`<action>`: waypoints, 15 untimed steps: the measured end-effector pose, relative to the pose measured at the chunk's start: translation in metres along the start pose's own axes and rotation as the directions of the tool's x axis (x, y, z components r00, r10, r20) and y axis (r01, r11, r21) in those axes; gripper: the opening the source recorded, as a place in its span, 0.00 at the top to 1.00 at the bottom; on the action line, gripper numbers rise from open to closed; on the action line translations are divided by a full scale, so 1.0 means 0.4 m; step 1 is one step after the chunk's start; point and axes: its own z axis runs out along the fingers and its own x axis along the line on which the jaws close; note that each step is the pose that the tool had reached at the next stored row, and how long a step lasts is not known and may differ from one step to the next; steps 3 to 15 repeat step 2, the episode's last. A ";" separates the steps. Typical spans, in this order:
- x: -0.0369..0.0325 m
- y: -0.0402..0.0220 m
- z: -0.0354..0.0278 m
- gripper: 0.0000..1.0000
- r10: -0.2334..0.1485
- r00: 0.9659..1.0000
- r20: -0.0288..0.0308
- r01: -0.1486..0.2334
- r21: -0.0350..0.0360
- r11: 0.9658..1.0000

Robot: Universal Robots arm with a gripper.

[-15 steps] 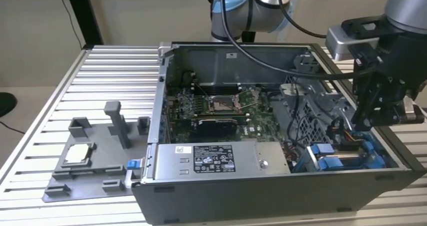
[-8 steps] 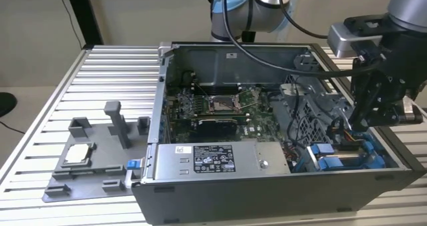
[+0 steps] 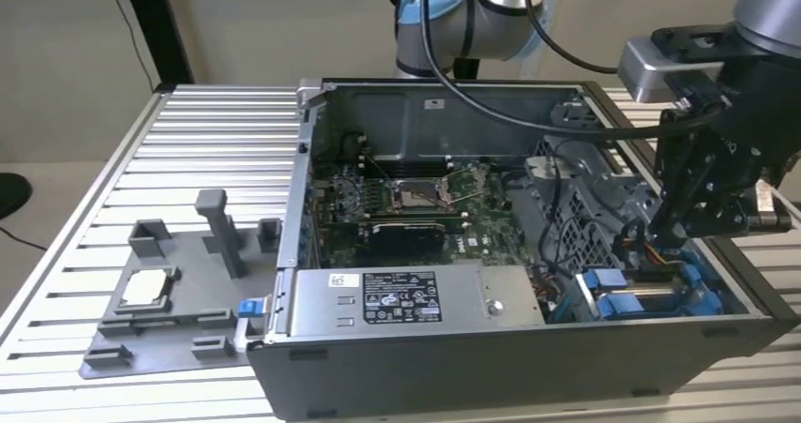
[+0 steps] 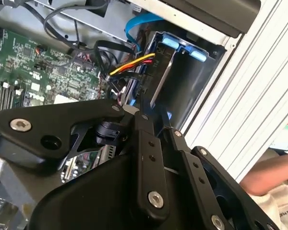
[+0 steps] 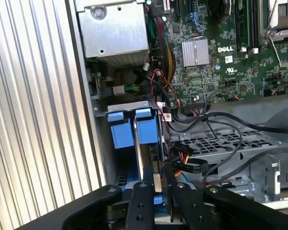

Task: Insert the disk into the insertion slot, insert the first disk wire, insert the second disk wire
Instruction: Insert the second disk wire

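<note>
The disk stands on edge in the insertion slot at the case's front corner on the exterior view's right. Its blue carrier tabs stick up from the bay. My gripper reaches down into that corner, right over the disk's end. Its fingers are drawn close together. A disk wire of yellow, red and black strands ends in a black plug at the fingertips, against the disk's edge. A flat blue wire curves toward the same bay.
A grey power supply box with a white sticker fills the case's front. The green motherboard lies behind it. A perforated drive cage and loose black cables crowd the gripper. A grey fixture tray lies outside. A person's hand rests beyond the case.
</note>
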 end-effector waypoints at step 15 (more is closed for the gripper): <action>0.000 0.000 0.000 0.00 0.000 1.000 0.000 0.000 0.000 1.000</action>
